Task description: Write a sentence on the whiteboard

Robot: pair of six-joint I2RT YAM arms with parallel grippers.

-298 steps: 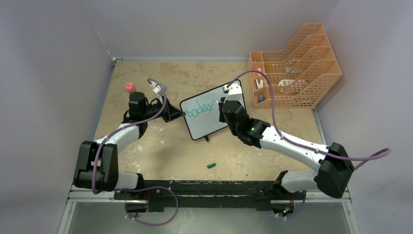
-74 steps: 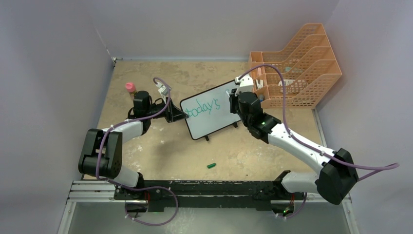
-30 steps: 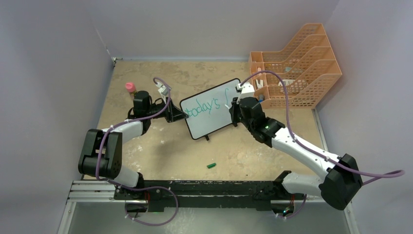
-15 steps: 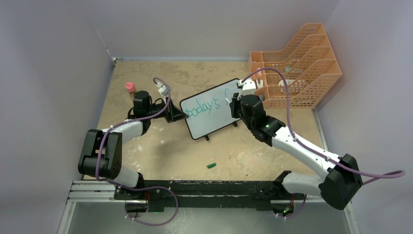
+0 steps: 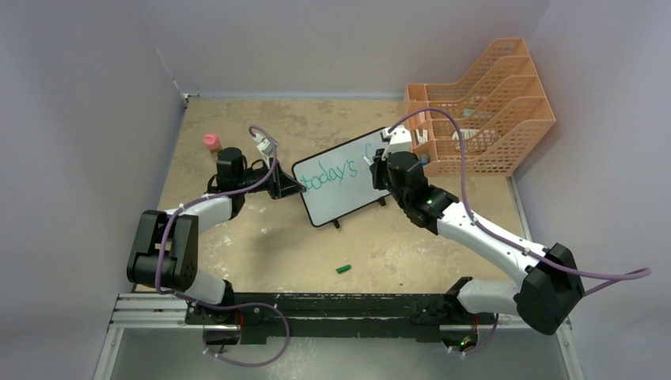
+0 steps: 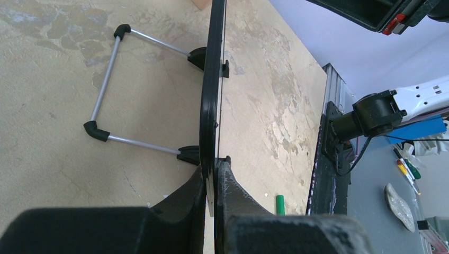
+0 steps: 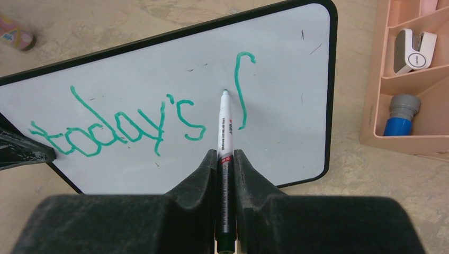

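Observation:
The whiteboard [image 5: 336, 186] stands tilted mid-table on its wire stand, black-framed, with green "today's" and a hooked stroke written on it. It fills the right wrist view [image 7: 132, 69]. In the left wrist view I see it edge-on [image 6: 213, 79]. My left gripper [image 5: 286, 188] is shut on the board's left edge [image 6: 216, 174]. My right gripper [image 5: 378, 168] is shut on a white marker [image 7: 224, 132], whose tip sits at the board just left of the hooked stroke [image 7: 242, 90].
An orange mesh file rack [image 5: 483, 107] stands at the back right, holding a stapler [image 7: 413, 50] and a blue-grey cylinder [image 7: 398, 114]. A green marker cap [image 5: 343, 268] lies near the front. A pink-capped bottle [image 5: 211, 142] stands behind the left arm.
Since the earliest frame "today" gained "'s" and a hooked stroke. In the last second my right gripper shifted slightly left along the board. The left arm has held still.

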